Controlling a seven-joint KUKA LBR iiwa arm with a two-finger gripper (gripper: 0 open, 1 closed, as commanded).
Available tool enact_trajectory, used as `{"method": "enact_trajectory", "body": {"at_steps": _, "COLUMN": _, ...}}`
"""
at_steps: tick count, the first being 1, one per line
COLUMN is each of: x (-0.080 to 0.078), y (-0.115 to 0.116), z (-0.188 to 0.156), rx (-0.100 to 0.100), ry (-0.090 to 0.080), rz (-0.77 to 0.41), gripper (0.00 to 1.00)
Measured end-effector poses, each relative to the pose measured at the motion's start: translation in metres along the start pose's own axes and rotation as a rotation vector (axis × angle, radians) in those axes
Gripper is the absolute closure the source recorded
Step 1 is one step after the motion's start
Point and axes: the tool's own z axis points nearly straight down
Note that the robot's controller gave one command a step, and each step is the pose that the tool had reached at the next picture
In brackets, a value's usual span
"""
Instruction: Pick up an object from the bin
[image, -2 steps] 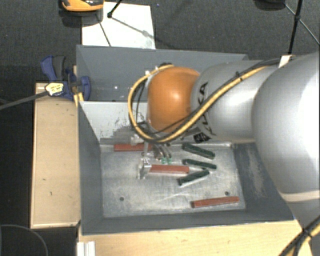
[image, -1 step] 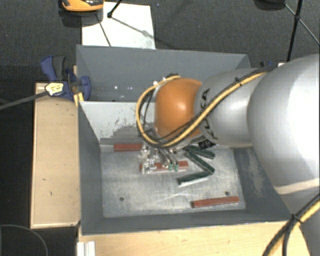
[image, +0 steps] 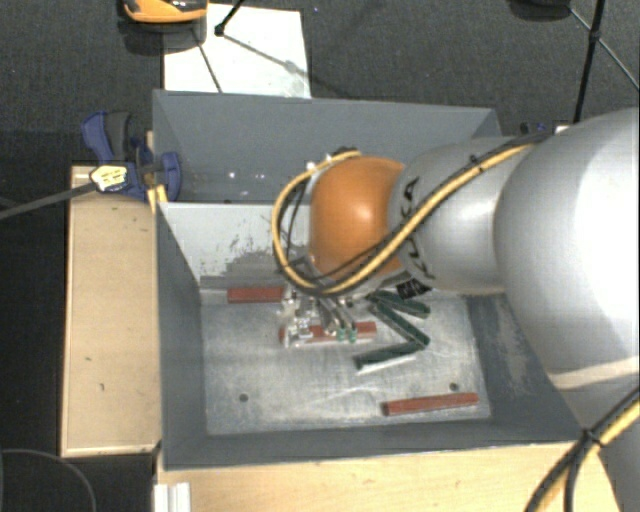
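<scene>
**Operator:** Which piece am I on?

**Spotter:** You're over the reddish-brown bar (image: 364, 327) lying flat near the middle of the bin's floor, a little toward the back. Your gripper (image: 310, 331) is down low at its left end. I can't tell whether it is touching the bar or just above it.

**Operator:** Released or clenched?

**Spotter:** I can't tell you. The orange wrist cover (image: 350, 215) and its cables sit in front of the tool, so its state is hidden.

**Operator:** What could bite me here?

**Spotter:** My guess is the grip point. You're at the bar's end, not its middle, so on a lift it may tip down and slip out. Three dark green sticks (image: 395, 345) also lie just beside the bar's right end, possibly touching it. If you drag the bar, it could snag on them or pull them along.

**Operator:** And the rest of the bin?

**Spotter:** The grey bin (image: 185, 330) is sparsely filled. A second brown bar (image: 254, 294) lies along the foot of the back wall, to the left. A third brown bar (image: 430, 404) lies near the front right. The third is well apart from your gripper, but the second's right end is very close to it.
</scene>
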Motion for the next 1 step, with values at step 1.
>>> {"method": "enact_trajectory", "body": {"at_steps": 1, "x": -0.0013, "y": 0.0054, "z": -0.116, "rx": 0.0, "ry": -0.001, "rz": -0.041, "gripper": 1.0}}
